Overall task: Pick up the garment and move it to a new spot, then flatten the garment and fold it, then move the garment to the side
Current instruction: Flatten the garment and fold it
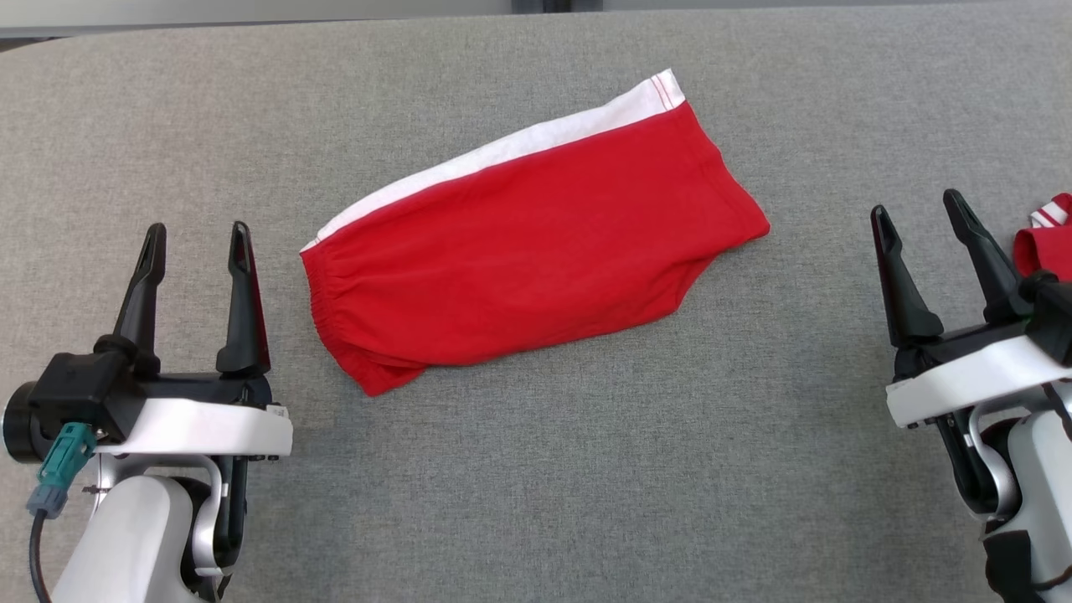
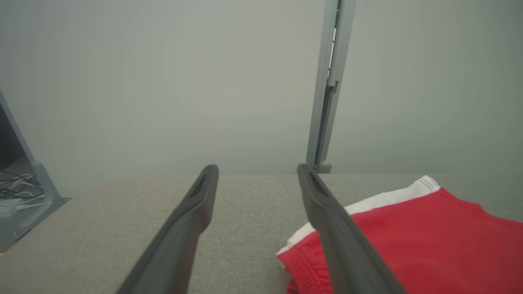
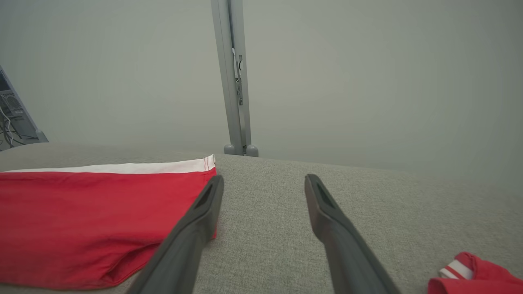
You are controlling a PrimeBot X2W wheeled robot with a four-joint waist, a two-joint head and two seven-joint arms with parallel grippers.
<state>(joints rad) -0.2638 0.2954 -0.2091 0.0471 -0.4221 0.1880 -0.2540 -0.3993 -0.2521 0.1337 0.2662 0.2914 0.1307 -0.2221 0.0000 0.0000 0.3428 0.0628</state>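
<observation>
The garment (image 1: 528,251) is a pair of red shorts with a white side stripe, folded in half and lying flat and slanted on the grey table (image 1: 536,502). Its elastic waistband points lower left, its hem upper right. My left gripper (image 1: 198,237) stands open just left of the waistband, nothing between its fingers. In the left wrist view the garment (image 2: 429,241) lies right of my left gripper (image 2: 257,171). My right gripper (image 1: 918,207) is open, well right of the hem. In the right wrist view the garment (image 3: 94,220) sits left of my right gripper (image 3: 263,181).
A second red and white cloth (image 1: 1047,243) lies at the table's right edge beside my right gripper, also seen as a cloth (image 3: 470,277) at lower right. A grey post (image 2: 327,90) stands behind the table's far edge. Cables (image 2: 16,192) lie off the table's left.
</observation>
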